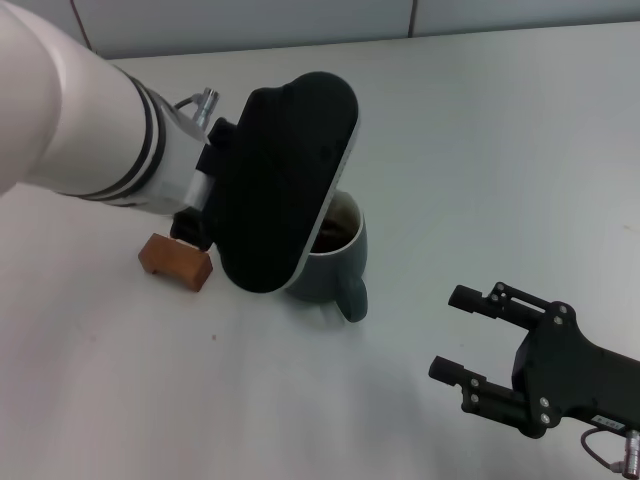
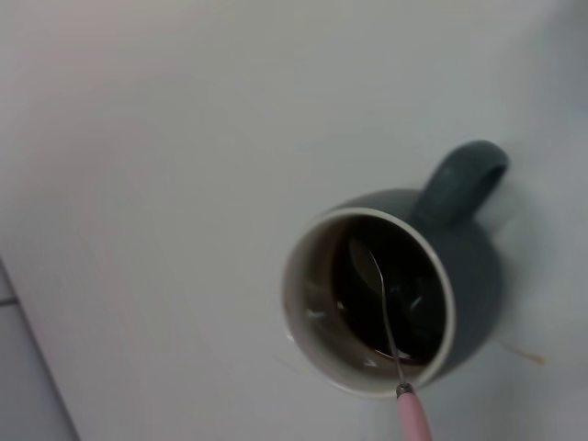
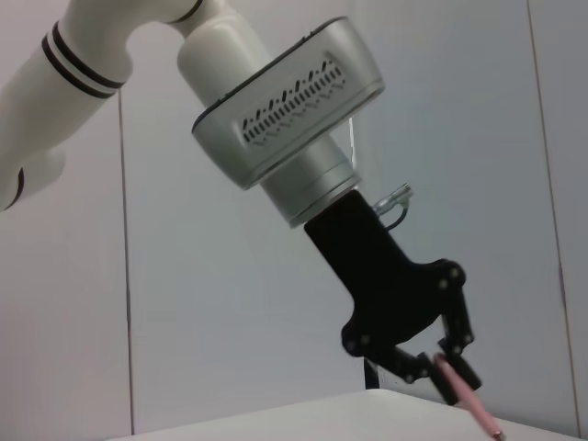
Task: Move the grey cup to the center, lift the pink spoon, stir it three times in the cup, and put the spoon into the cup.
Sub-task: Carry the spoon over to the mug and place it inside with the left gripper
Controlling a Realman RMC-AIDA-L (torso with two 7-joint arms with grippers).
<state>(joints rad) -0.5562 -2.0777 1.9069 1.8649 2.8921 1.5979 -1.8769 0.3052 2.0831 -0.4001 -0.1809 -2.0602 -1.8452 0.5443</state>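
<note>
Left end effector (image 3: pixel 447 372) grips one pink spoon (image 2: pixel 404 390) in one grey cup (image 2: pixel 390 294); right end effector (image 1: pixel 462 335) gapes.

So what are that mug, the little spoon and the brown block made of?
The grey cup looks like glazed ceramic: dark slate outside, a pale inner rim and a soft sheen. The pink spoon, held in the left gripper with its bowl in the dark liquid, has a shiny metal neck and bowl; its pale pink handle could be plastic or a coating. The brown block looks like wood, matte and warm-toned.
</note>
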